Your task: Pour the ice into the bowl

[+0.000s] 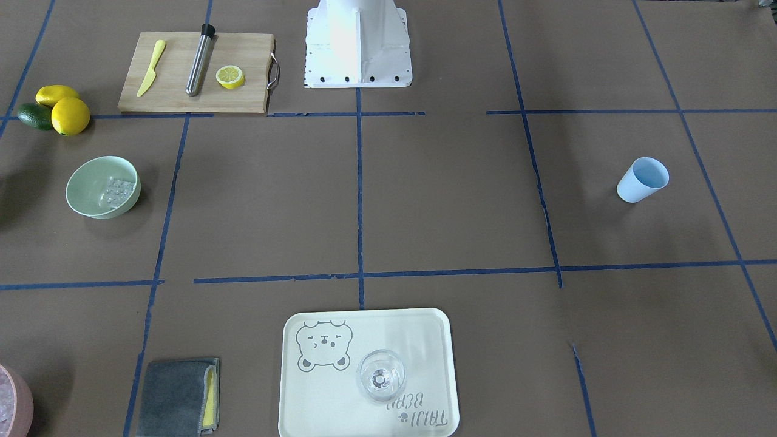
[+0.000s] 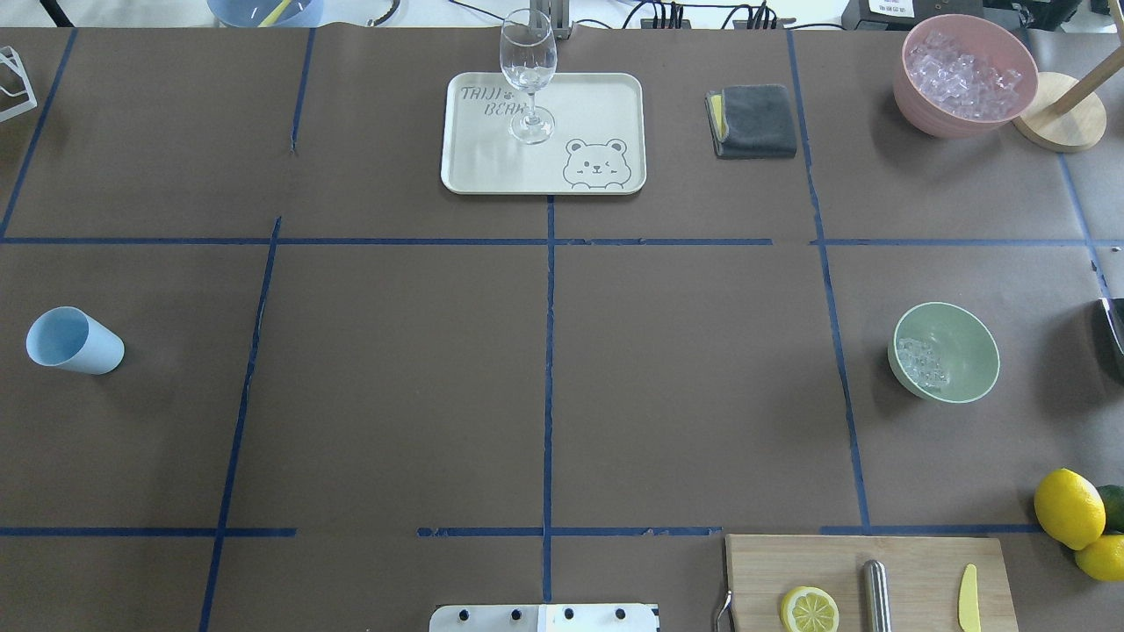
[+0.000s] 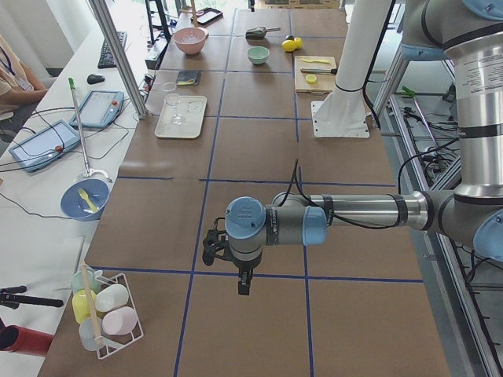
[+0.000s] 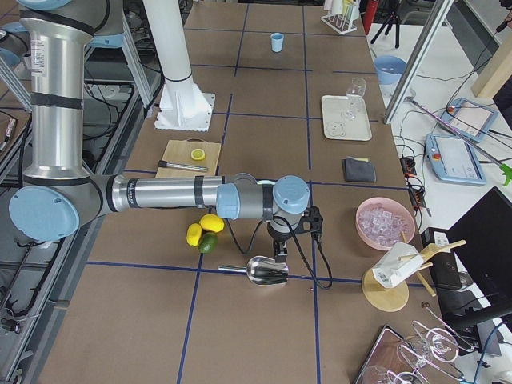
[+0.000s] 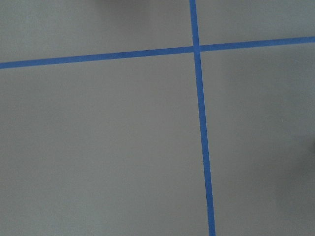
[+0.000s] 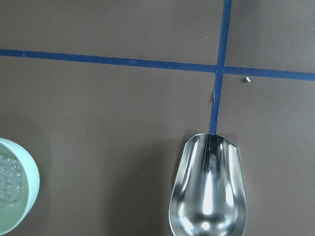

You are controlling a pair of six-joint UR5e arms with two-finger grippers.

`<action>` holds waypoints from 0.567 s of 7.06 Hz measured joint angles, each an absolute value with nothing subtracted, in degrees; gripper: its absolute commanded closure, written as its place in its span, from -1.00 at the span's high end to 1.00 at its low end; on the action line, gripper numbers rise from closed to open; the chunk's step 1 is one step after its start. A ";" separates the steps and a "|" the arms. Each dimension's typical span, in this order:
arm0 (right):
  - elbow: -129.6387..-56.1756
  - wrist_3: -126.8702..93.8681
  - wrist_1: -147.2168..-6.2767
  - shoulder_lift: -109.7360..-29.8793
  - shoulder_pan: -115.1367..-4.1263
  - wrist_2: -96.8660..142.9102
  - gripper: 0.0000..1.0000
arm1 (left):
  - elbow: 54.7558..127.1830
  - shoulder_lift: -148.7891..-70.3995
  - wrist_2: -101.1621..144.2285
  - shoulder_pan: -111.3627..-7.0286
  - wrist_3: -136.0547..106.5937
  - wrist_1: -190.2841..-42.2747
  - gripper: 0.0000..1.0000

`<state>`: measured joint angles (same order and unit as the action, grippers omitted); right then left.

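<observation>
Closest to the right wrist camera, a shiny metal scoop (image 6: 207,191) is lying on the brown table covering (image 6: 113,113). Its polished hollow is facing up and bare, just below a crossing of blue tape lines. At that view's left edge the bowl (image 6: 27,162) is peeking in, with the ice (image 6: 9,179) sitting inside it.

From the overhead camera I am seeing the pale mint-green bowl standing upright on the robot's right side of the table. The clear cubes are resting against its inner wall, on the side nearer the table's middle.

In the right side view, the right gripper (image 4: 279,254) is hanging directly above the scoop. I cannot tell whether its fingers are parted or closed, but they are not touching the scoop. The left gripper (image 3: 244,284) is hovering over a tape crossing near the table's left end, pointing down, and I cannot tell whether it is open or closed either.

A light blue cup (image 2: 75,342) is standing well apart, on the left side. A wine glass (image 2: 529,79) is standing on a cream tray (image 2: 606,114) at the far edge.
</observation>
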<state>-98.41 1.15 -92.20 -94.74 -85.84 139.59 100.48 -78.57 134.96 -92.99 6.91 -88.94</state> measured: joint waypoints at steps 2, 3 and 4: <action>-98.36 1.14 -92.20 -94.72 -85.67 139.84 1.00 | 101.25 -77.92 134.86 -91.70 7.03 -88.08 1.00; -98.35 1.15 -92.18 -94.69 -85.56 139.83 1.00 | 101.59 -77.47 134.85 -91.25 7.35 -88.01 1.00; -98.36 1.18 -92.12 -94.68 -85.44 139.78 1.00 | 101.77 -77.32 134.88 -90.98 7.73 -88.00 1.00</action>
